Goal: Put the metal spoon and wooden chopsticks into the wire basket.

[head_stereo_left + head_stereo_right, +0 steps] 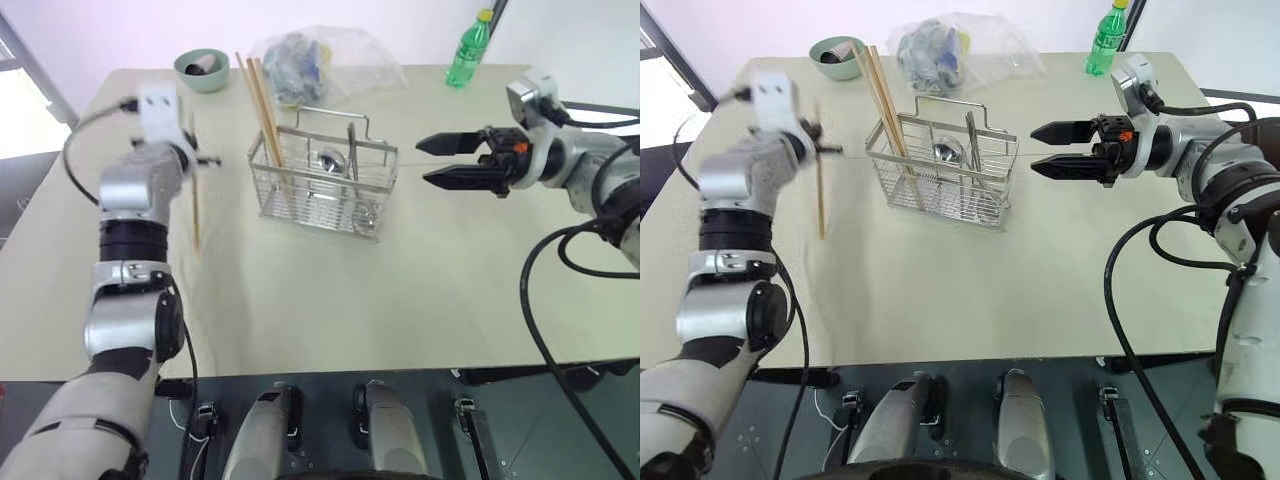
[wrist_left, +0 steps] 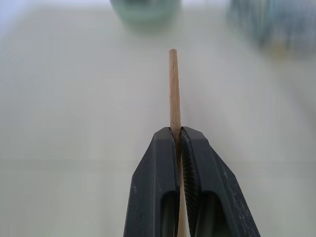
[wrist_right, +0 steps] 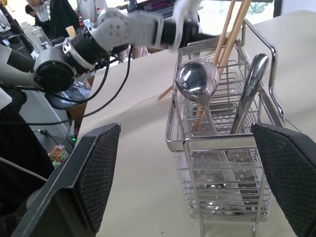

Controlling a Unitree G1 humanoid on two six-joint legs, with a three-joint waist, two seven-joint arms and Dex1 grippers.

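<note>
A: A long light-brown wooden chopstick (image 1: 195, 200) is pinched at a slant in the left gripper (image 2: 178, 143), left of the silver wire basket (image 1: 322, 185).

B: Basket-side, the metal spoon (image 3: 198, 83) is already stowed; the right gripper (image 1: 432, 160) is held wide, empty.

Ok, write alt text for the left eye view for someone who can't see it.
The left gripper holds one wooden chopstick at a slant above a pale table, left of a wire basket that already holds chopsticks and a metal spoon. The right gripper hangs open on the basket's other side. A green bowl, a plastic bag and a green bottle sit at the far edge.
</note>
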